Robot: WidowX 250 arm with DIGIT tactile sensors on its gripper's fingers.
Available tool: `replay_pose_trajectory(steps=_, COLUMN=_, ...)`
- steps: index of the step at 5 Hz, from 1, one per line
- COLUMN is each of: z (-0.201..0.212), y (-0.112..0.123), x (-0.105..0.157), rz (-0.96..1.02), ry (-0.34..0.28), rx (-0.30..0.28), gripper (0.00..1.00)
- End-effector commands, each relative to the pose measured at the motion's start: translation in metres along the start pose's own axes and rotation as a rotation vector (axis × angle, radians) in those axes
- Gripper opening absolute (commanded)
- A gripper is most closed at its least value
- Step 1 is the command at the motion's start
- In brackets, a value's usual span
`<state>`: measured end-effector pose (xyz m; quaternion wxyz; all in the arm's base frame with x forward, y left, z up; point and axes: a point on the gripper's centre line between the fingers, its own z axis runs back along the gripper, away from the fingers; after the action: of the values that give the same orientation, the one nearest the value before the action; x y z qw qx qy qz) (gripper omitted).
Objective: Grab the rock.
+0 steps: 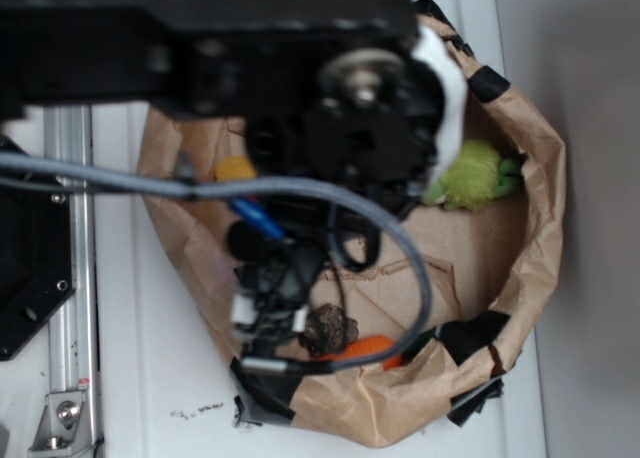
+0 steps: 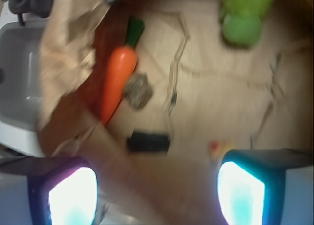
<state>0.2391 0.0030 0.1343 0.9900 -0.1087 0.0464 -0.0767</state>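
Wrist view, left to right: orange carrot point(image 2: 117, 77) at 10 o'clock, rock point(image 2: 137, 90) touching its right side, green plush toy point(image 2: 244, 16) at 1 o'clock; gripper point(image 2: 157, 190) jaws wide apart, empty, above paper-bag floor point(image 2: 216, 97).

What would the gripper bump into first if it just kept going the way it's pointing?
Probably the bare brown paper floor of the bag. The open gripper aims short of the rock and well away from the green toy, touching neither, though blur leaves depth uncertain.
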Motion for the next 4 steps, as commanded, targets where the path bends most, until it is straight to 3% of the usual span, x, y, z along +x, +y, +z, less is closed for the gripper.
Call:
replay_pose_trajectory(steps=1, z=-0.022, y=0.020, x=0.015, rz=0.036, ry=-0.024, rx=-0.025, gripper=1.00)
replay_pose_trajectory(steps=3, z=-0.045, y=0.008, x=0.016, rz=-0.074, ry=-0.028, rx=-0.022, gripper=1.00)
replay_pose_trajectory(steps=4, z=-0.060, y=-0.007, x=0.015, rz=-0.147, ry=-0.049, rx=0.024, gripper=1.00)
